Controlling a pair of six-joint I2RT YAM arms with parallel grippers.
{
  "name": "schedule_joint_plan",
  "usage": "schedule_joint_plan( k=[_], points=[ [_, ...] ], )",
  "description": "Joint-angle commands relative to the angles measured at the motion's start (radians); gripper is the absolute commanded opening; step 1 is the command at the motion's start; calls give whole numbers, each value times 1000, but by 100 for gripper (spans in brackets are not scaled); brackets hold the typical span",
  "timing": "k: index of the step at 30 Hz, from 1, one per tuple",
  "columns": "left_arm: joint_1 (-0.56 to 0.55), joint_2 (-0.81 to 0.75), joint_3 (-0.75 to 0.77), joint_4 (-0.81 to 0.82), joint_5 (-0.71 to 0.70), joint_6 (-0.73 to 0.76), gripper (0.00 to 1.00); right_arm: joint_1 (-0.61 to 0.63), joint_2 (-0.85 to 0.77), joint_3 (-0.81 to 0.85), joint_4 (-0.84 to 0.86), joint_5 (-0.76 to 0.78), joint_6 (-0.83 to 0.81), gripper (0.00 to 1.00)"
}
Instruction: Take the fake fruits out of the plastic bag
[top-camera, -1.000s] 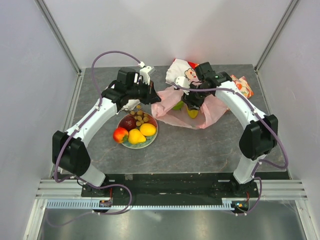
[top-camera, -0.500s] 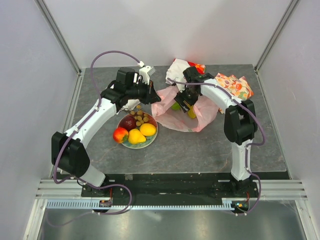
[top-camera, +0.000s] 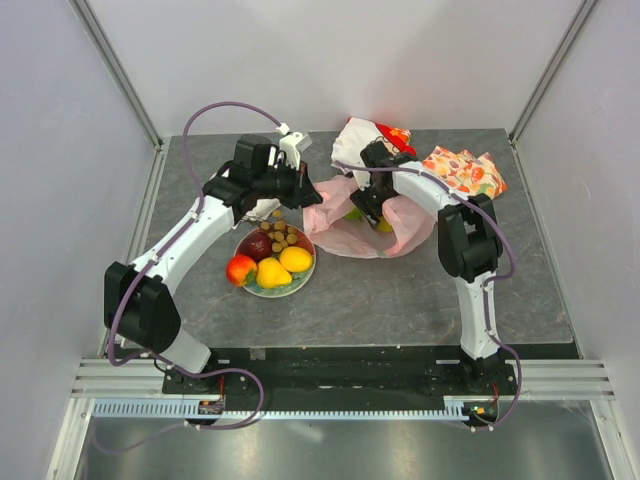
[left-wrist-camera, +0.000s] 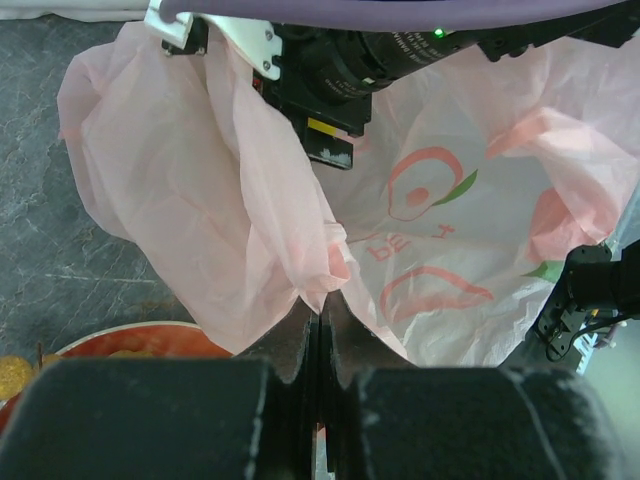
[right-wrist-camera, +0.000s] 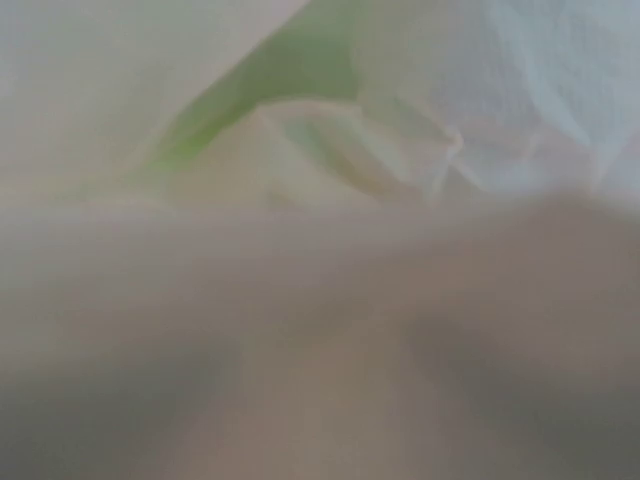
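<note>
My left tool is pressed together and pinches the near left edge of the pink plastic bag. It holds that edge up so the bag's mouth gapes. In the left wrist view the thin film comes out from between the two dark fingers and spreads out wide and crinkly, with red print on it.

My right tool reaches down into the bag from the far side. It is spread open. Its own view is just a pale blur with a bit of green, with the bag right up against it.

A green fruit and a yellow fruit sit inside the bag, just beside my right tool.

The plate is on the gray counter, left of the bag and nearer. On it are a dark red plum, brown grapes, an orange, a yellow pear and a red and yellow apple, all close together.

Behind the bag lies a white cloth with a cartoon face. An orange-patterned cloth lies to the far right.
</note>
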Motion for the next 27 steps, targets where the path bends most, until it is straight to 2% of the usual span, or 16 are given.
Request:
schedule_joint_plan(
  k=[1,3,8,16,20,23,25,26,27],
  points=[
    [6,-2,23,36,17,-22,4,-6,7,47,6,11,7,57],
    [5,-4,25,36,14,-19,4,-8,-16,63,3,2,-7,46],
    [5,-4,31,39,8,-13,4,-6,-153,95,-75,-79,-46,38],
    [25,16,66,48,-3,-64,2,6,-456,-29,-161,-354,-145,41],
    [34,22,90,50,-5,-71,2,11,-559,-89,-168,-484,-201,41],
    [35,21,118,42,-12,-64,2,67,-625,-97,-154,-517,-252,41],
    [37,27,141,31,-5,-47,12,113,-666,-95,-138,-511,-301,41],
    [39,27,150,21,-6,-44,35,173,-677,-100,-126,-491,-309,41],
    [43,25,158,16,-14,-50,44,202,-683,-112,-96,-482,-319,41]
  ],
)
